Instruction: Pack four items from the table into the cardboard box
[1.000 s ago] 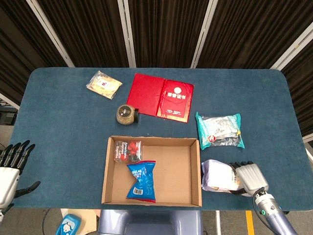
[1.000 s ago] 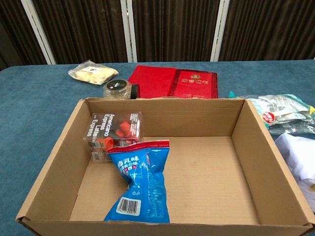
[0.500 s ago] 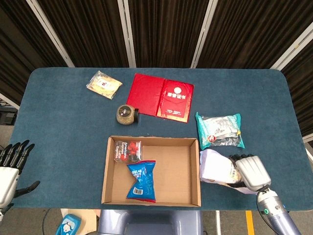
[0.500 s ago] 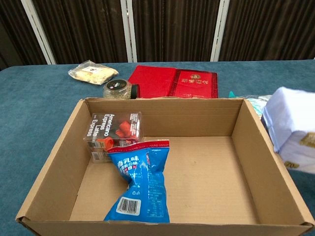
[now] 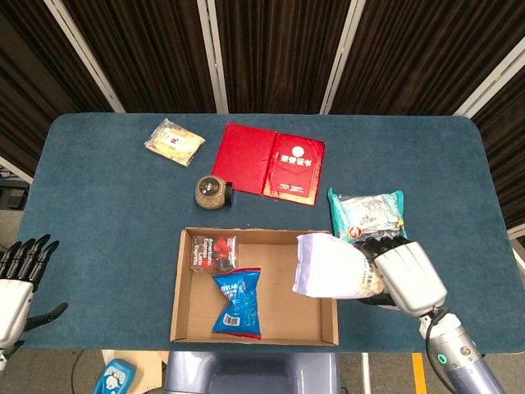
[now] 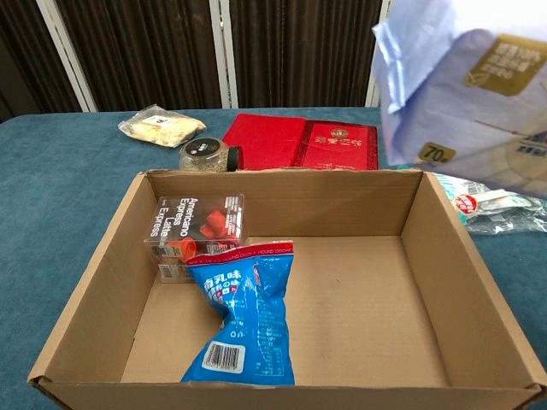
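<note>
My right hand [image 5: 406, 277] grips a white, pale-lilac pack [image 5: 332, 268] and holds it in the air over the right side of the cardboard box [image 5: 184, 316]. In the chest view that white pack [image 6: 466, 94] fills the upper right, well above the box [image 6: 94, 273]. Inside the box lie a clear coffee box [image 6: 195, 226] and a blue snack bag [image 6: 244, 320]. My left hand [image 5: 18, 283] hangs open off the table's left front corner.
On the blue table [image 5: 107, 205] lie a teal-edged clear packet [image 5: 369, 217] right of the box, a red open booklet [image 5: 271, 162], a small round jar [image 5: 210, 191] and a yellowish pouch [image 5: 174, 140] at the back.
My right hand has lifted the white pack off the table at the box's right and carried it left and up, over the box. The left hand has stayed still.
</note>
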`<state>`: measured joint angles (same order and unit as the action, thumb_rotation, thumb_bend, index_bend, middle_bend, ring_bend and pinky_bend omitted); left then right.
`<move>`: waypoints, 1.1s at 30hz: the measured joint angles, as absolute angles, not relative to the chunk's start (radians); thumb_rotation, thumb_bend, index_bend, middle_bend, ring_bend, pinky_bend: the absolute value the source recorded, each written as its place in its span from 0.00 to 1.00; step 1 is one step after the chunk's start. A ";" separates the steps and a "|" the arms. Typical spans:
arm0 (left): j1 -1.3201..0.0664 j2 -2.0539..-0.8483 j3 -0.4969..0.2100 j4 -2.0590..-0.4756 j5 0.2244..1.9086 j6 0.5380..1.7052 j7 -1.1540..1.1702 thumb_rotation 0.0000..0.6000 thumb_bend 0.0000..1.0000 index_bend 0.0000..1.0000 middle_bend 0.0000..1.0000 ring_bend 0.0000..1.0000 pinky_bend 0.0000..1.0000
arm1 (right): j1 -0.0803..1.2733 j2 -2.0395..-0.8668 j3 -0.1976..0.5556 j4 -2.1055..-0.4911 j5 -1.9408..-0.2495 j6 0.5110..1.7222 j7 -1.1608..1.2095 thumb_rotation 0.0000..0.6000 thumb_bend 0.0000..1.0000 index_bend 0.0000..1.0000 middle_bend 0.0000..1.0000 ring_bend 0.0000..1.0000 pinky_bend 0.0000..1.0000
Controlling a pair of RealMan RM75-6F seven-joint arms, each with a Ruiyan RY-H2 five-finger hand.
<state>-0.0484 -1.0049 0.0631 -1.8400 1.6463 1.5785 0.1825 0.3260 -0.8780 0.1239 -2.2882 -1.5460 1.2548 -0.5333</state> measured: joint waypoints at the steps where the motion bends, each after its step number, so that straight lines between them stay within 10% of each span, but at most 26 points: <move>1: -0.047 -1.004 0.062 -1.840 1.647 1.578 0.181 1.00 0.02 0.00 0.00 0.00 0.00 | 0.331 -0.877 0.124 -2.309 -1.554 1.250 -0.554 1.00 0.13 0.71 0.70 0.69 0.76; 24: -0.035 -0.988 0.043 -1.826 1.647 1.585 0.137 1.00 0.02 0.00 0.00 0.00 0.00 | 0.444 -1.423 0.111 -2.356 -1.343 1.175 -1.108 1.00 0.13 0.69 0.68 0.68 0.76; 33: -0.033 -0.985 0.037 -1.822 1.643 1.581 0.125 1.00 0.02 0.00 0.00 0.00 0.00 | 0.483 -1.553 0.105 -2.356 -1.158 1.307 -1.348 1.00 0.08 0.33 0.35 0.38 0.66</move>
<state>-0.0329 -0.9854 0.0369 -1.8217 1.6435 1.5808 0.1254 0.4835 -1.5535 0.1050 -2.3559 -1.1577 1.3070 -1.3481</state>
